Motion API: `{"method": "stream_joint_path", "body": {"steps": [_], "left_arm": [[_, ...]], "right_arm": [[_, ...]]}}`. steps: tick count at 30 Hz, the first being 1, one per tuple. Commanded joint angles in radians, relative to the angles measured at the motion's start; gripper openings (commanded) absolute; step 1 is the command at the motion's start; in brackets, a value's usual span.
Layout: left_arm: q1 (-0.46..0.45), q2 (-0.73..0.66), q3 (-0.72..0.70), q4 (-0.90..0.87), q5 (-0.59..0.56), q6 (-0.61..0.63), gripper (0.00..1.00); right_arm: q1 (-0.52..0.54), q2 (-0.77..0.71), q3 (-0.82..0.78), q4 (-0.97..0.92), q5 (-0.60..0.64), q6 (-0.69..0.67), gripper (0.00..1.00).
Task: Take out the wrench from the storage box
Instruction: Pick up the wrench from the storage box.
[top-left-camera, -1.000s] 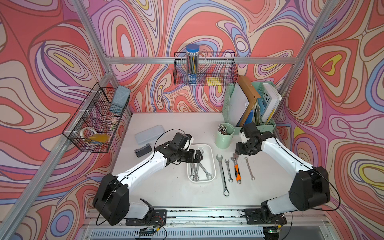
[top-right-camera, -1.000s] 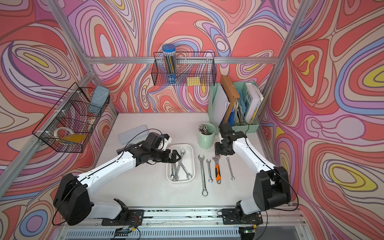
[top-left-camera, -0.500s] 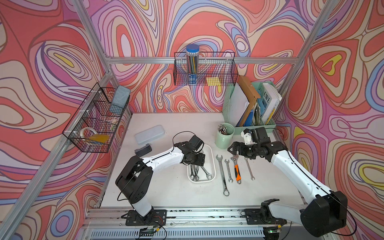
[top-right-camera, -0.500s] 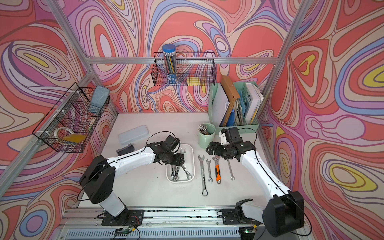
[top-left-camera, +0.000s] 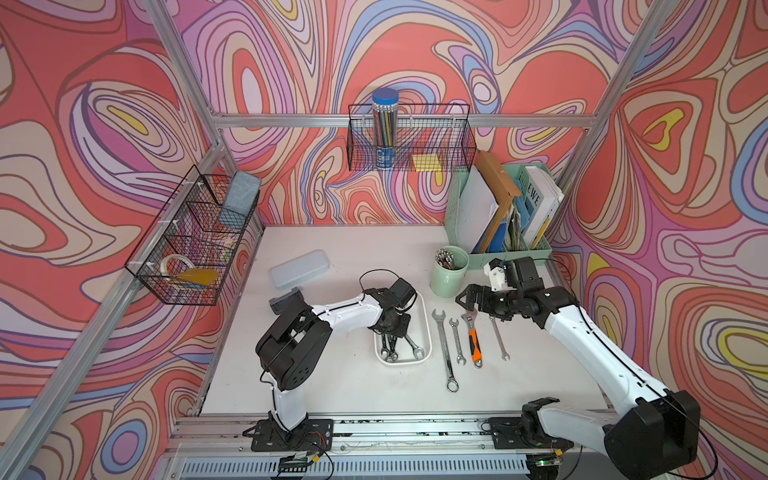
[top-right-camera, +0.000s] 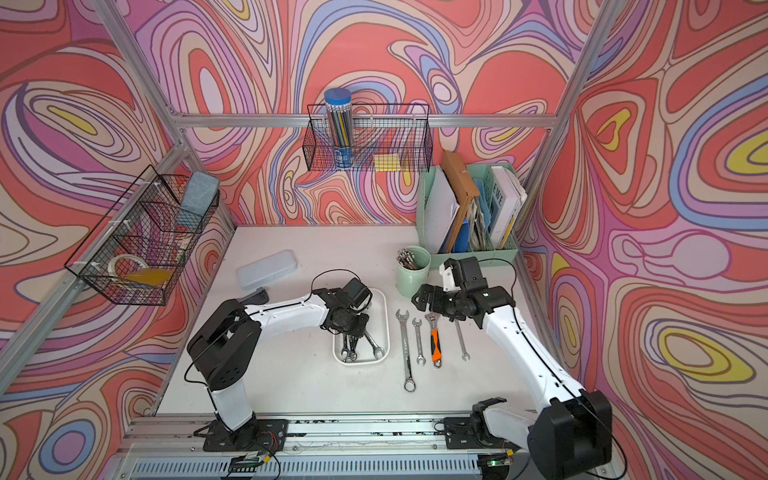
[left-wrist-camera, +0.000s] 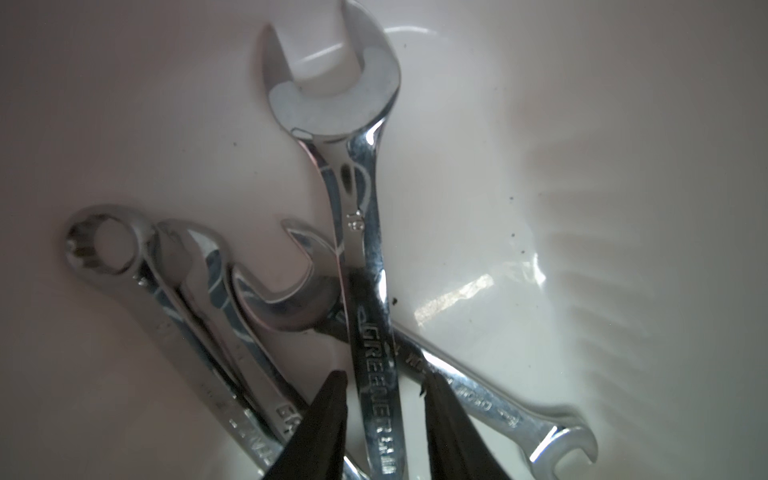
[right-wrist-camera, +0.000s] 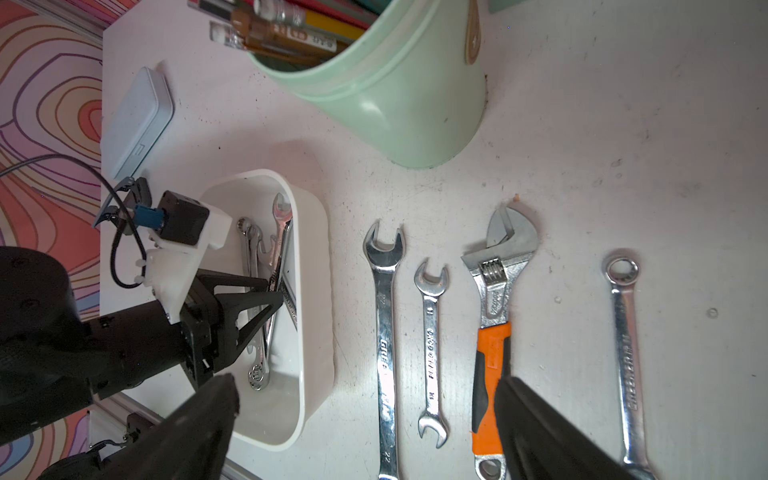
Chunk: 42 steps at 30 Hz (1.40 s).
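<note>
Storage box (top-left-camera: 401, 363) sits near the middle of the table (top-left-camera: 332, 374) in both top views (top-right-camera: 361, 362), long side running 12 to 6. Left gripper (top-left-camera: 392, 328) is down inside it, arm reaching in from 9 o'clock. The box holds a heap of wrenches (top-left-camera: 392, 351), crossed over each other and bunched at the 6 o'clock end. In the left wrist view the top wrench (left-wrist-camera: 361, 199), marked 19, lies across the others with its open end away from the wrist. The left gripper (left-wrist-camera: 380, 382) is narrowed, with one black finger (left-wrist-camera: 328, 415) on each side of the shaft. A thin gap shows on both sides, so it is not pinching yet. Right gripper (top-left-camera: 464, 300) is spread wide, holds nothing and hangs over the head of the orange-handled adjustable wrench (top-left-camera: 473, 347). That tool lies in a row of four tools flat on the table at 3 o'clock of the box, near it, not touching. Green cup (top-left-camera: 449, 272) of pens is at 1 o'clock of the box and the clear flat case (top-left-camera: 299, 269) at 10 o'clock. Green file holder (top-left-camera: 515, 251) stands in the back corner at 1 o'clock.
</note>
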Motion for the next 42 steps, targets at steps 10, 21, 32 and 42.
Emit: {"method": "stream_joint_path", "body": {"steps": [10, 21, 32, 42], "left_arm": [[-0.034, 0.062, 0.015, -0.093, -0.05, 0.056, 0.31], [-0.043, 0.011, -0.008, -0.139, 0.027, 0.056, 0.31], [-0.042, 0.047, 0.014, -0.202, -0.082, 0.114, 0.26], [-0.042, 0.122, 0.053, -0.174, -0.068, 0.134, 0.3]], "right_arm": [[-0.005, -0.014, -0.021, 0.032, -0.011, 0.019, 0.98], [-0.005, -0.008, -0.027, 0.033, -0.003, 0.019, 0.98], [-0.005, -0.003, -0.031, 0.043, -0.006, 0.024, 0.98], [-0.005, 0.003, -0.03, 0.046, 0.004, 0.023, 0.98]]}}
